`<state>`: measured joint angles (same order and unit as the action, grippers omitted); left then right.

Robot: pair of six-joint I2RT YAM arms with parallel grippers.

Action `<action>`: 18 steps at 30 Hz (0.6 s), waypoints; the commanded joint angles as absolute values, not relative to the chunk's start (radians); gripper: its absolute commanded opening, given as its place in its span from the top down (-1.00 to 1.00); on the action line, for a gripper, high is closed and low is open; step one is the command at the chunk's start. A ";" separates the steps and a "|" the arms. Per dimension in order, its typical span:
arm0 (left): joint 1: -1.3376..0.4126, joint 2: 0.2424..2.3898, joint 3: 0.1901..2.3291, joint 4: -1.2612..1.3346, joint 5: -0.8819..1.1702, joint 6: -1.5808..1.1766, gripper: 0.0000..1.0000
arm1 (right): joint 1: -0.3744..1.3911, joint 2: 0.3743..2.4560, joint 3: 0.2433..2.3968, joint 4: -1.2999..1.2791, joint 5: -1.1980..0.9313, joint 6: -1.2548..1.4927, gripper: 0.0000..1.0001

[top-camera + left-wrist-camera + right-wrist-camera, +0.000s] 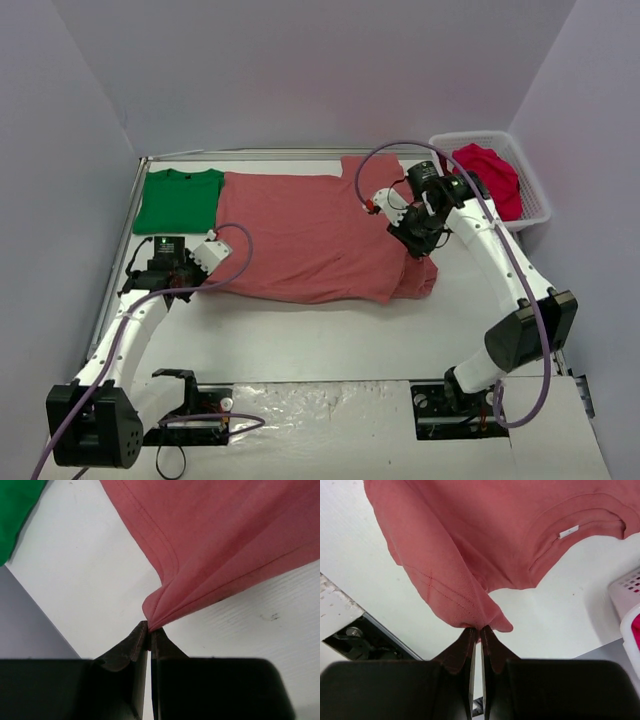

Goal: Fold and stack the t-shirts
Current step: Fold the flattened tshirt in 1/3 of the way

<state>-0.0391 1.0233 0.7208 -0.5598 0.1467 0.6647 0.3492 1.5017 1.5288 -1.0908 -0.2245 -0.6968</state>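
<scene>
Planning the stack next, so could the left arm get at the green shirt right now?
Probably not yet. The green shirt lies close beyond the left claw with nothing between them, but that claw is shut on a corner of the pink shirt and would have to let go first.

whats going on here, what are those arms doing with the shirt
Two robot arms are working on a dusty salmon-pink cotton t-shirt spread on the white table. The left end effector is shut on a bunched hem corner, and the right end effector is shut on a corner at the collar end. A bright green t-shirt lies beside it, and a crimson garment sits in the white lattice basket.
</scene>
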 commanded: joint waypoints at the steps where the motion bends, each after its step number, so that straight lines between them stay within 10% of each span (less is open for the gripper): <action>1: -0.032 1.046 0.778 -0.512 0.110 0.652 0.95 | 0.331 1.571 1.612 -1.111 -0.201 -0.722 1.00; 18: -0.028 1.374 0.960 -0.430 0.138 0.652 0.95 | 0.262 2.073 2.045 -1.138 -0.187 -0.755 1.00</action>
